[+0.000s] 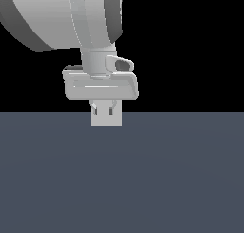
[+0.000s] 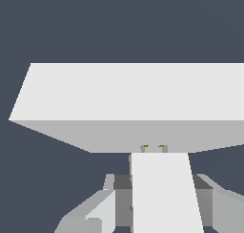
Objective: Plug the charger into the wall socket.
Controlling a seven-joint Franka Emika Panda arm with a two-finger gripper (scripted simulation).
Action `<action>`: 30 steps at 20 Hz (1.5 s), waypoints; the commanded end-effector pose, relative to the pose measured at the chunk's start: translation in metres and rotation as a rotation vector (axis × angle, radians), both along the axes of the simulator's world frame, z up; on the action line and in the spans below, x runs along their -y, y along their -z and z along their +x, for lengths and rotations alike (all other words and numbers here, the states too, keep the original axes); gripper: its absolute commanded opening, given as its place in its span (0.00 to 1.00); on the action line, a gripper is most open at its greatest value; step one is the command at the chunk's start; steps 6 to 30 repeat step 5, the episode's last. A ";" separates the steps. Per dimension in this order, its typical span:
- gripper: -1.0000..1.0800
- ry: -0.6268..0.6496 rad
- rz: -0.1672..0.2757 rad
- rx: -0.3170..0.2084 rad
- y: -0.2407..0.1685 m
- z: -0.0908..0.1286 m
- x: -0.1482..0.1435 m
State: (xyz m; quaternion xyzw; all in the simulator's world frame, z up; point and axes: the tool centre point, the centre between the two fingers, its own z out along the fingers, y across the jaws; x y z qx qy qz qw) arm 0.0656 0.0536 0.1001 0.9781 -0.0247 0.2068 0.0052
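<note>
I am hanging over the dark slate-grey floor (image 1: 122, 179) with my gripper (image 1: 104, 110) pointing down, and my fingers (image 2: 119, 198) are closing in from both sides on the charger (image 2: 164, 194), a small pale block — I am holding it between them, jaws drawn in to the block's width and no further. In the wrist view the charger is running forward from my grip toward the wall socket (image 2: 133, 91), the broad pale plate that is filling the middle of that picture. The block's front end is sitting right at the socket's shaded face, where two short pins with orange tips (image 2: 153, 147) are showing in the narrow space between them — whether those pins are already entering the plate I cannot tell. In the exterior view my own hand is covering most of this: only a pale square patch (image 1: 106, 120) is showing just below my fingers, against the floor's far edge, and I cannot tell there whether it is the charger or the socket. My large grey arm link (image 1: 52, 17) is filling the space above the socket.
</note>
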 end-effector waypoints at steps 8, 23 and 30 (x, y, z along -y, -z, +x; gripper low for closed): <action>0.00 0.000 0.000 0.000 0.000 0.006 0.000; 0.00 0.000 0.000 0.000 0.000 0.006 0.000; 0.00 0.000 0.000 0.000 0.000 0.006 0.000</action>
